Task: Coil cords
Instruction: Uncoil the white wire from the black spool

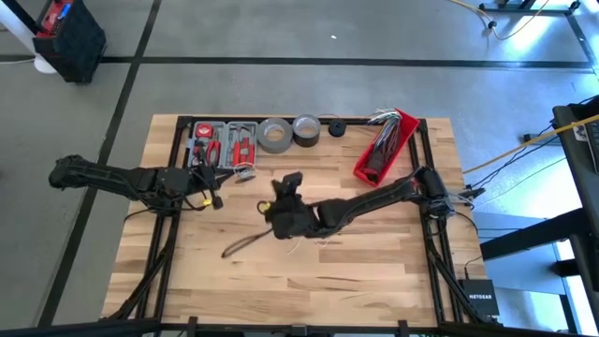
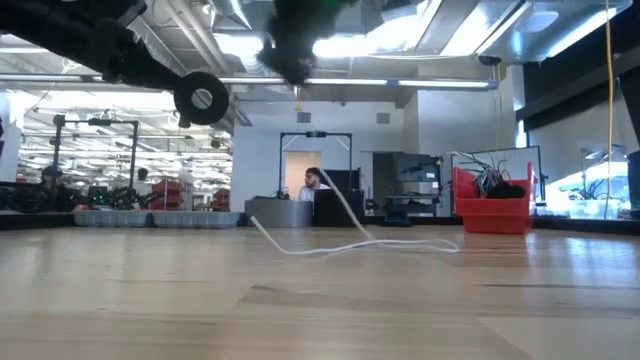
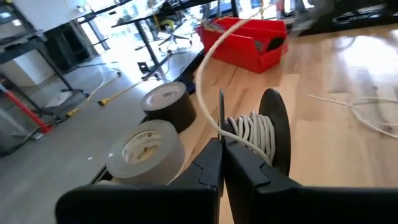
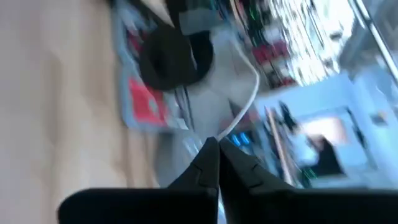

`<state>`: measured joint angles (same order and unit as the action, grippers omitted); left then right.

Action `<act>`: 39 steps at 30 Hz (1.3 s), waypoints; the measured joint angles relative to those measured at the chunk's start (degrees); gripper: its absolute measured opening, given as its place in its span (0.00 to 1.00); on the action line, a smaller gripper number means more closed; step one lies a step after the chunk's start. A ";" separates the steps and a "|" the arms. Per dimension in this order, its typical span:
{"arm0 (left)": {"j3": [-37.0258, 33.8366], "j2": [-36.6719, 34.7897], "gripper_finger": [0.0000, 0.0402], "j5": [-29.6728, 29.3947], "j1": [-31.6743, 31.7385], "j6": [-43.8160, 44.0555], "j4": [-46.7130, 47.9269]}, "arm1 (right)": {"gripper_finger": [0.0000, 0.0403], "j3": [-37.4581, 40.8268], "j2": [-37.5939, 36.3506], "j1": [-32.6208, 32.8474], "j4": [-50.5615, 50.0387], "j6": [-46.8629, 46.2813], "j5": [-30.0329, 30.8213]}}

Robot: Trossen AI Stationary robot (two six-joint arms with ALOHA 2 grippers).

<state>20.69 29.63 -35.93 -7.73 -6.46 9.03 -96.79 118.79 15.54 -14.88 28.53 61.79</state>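
My left gripper is shut on a black spool and holds it above the table's left middle. Several turns of the thin white cord are wound on the spool. From the spool the cord runs through the air to my right gripper. That gripper is shut on the cord and raised above the table's middle. The rest of the cord lies slack on the table, also in the left wrist view. My left gripper pinches the spool's near flange by its thin edge between its two fingers. The spool is lifted clear of the table, and its wound core sticks out sideways beyond the fingers. My right gripper pinches the white cord between its two fingertips, one strand. Beyond the fingers the cord curves off toward the black spool. The gripper is well above the table, and the free length falls to the tabletop.
Two grey tape rolls and a grey tool tray stand along the far edge. A red bin with wires stands at the far right. Bare wood lies toward the near edge.
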 joint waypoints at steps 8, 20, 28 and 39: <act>-0.02 0.02 0.01 -6.48 0.00 0.79 1.15 | 0.01 -0.07 -0.69 4.98 12.27 9.35 -27.55; -0.04 0.04 0.01 -6.89 0.02 1.97 0.90 | 0.01 -0.07 -0.67 3.46 0.47 -1.03 -38.89; -0.07 0.02 0.01 -6.86 0.00 2.17 0.75 | 0.01 -0.07 -0.65 -2.10 -16.68 -15.37 -33.85; -0.07 0.02 0.01 -6.68 0.00 1.57 1.08 | 0.01 -0.04 -0.80 -3.16 -22.17 -18.07 11.43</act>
<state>20.62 29.65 -42.61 -7.73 -4.89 10.11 -96.84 117.99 12.38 -37.05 10.47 73.22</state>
